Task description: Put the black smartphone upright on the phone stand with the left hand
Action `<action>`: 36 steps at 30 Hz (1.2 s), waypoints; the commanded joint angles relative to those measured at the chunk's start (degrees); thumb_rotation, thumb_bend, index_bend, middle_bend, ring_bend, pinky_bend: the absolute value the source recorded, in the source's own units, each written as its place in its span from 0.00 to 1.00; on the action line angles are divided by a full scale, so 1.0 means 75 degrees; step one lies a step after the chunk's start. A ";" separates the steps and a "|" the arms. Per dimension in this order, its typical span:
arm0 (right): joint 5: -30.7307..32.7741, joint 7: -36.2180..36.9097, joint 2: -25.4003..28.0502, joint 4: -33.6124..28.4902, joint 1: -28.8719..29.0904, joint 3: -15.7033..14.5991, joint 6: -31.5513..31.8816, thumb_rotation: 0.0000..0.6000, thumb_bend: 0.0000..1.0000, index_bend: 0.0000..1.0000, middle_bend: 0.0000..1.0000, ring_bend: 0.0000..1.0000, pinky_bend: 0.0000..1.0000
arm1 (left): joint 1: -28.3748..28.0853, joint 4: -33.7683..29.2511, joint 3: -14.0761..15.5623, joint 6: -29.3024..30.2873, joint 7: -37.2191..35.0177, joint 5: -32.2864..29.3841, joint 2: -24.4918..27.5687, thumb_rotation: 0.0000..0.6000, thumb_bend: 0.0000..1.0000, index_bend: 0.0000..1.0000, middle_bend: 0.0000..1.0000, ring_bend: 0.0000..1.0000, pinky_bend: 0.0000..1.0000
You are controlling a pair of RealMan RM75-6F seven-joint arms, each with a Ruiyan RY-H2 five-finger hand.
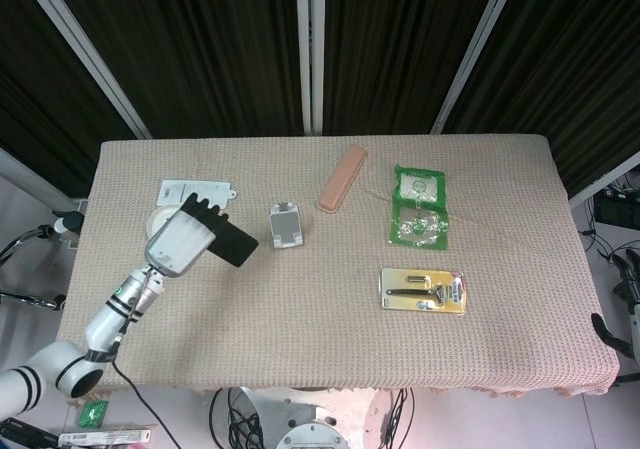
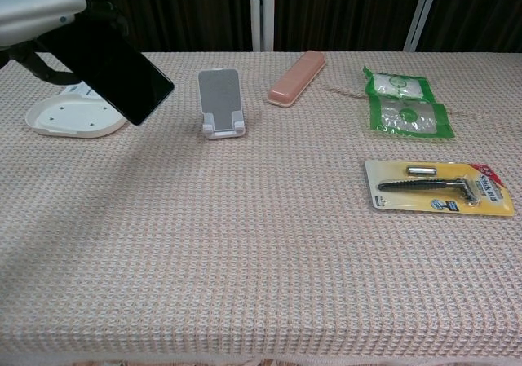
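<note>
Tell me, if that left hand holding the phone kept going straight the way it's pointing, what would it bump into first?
Probably the phone stand. The left hand holds the black smartphone raised and aimed roughly toward it; depth is unclear, so it could pass above.

The left hand (image 1: 183,241) has a silver-grey, smooth metallic back plate and black fingers (image 1: 203,209). Behind it, a slim wrist section shows silver and black parts, joining a white, rounded arm (image 1: 62,367) with black bands at its joints. In the chest view the hand's (image 2: 37,7) casing appears pale grey and glossy.
</note>
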 commanded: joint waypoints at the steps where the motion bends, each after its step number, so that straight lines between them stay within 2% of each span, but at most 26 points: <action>1: -0.0005 -0.0017 0.0015 -0.0018 -0.0015 0.0005 0.0037 1.00 0.21 0.00 0.00 0.00 0.00 | -0.0849 0.1364 0.0286 0.0308 0.0107 0.1596 -0.0247 1.00 0.32 0.50 0.50 0.39 0.35; 5: 0.0038 0.0003 0.0030 -0.0024 -0.0053 0.0016 0.0074 1.00 0.22 0.00 0.00 0.00 0.00 | -0.1387 0.2309 0.0408 0.0382 -0.0136 0.2287 -0.0563 1.00 0.32 0.50 0.50 0.39 0.34; 11: 0.0112 0.0073 0.0006 0.0047 -0.0077 0.0024 0.0047 1.00 0.22 0.00 0.00 0.00 0.00 | -0.2045 0.3214 0.0501 0.0217 -0.0052 0.2798 -0.0813 1.00 0.33 0.50 0.50 0.39 0.29; 16: 0.0159 0.0150 -0.0019 0.0122 -0.0059 0.0043 -0.0011 1.00 0.21 0.00 0.00 0.00 0.00 | -0.2446 0.3355 0.0669 0.0015 -0.0138 0.3054 -0.0797 1.00 0.33 0.50 0.50 0.39 0.29; 22: 0.0179 0.0263 -0.0034 0.0189 -0.0051 0.0062 -0.0033 1.00 0.21 0.00 0.00 0.00 0.00 | -0.2749 0.3740 0.0804 0.0177 -0.0165 0.3318 -0.1092 1.00 0.34 0.50 0.50 0.39 0.28; 36: 0.0284 0.0676 -0.0093 0.0539 -0.0108 0.0090 -0.0067 1.00 0.21 0.00 0.00 0.00 0.00 | -0.3151 0.4562 0.1067 -0.0295 -0.0506 0.3093 -0.1775 1.00 0.35 0.50 0.50 0.39 0.28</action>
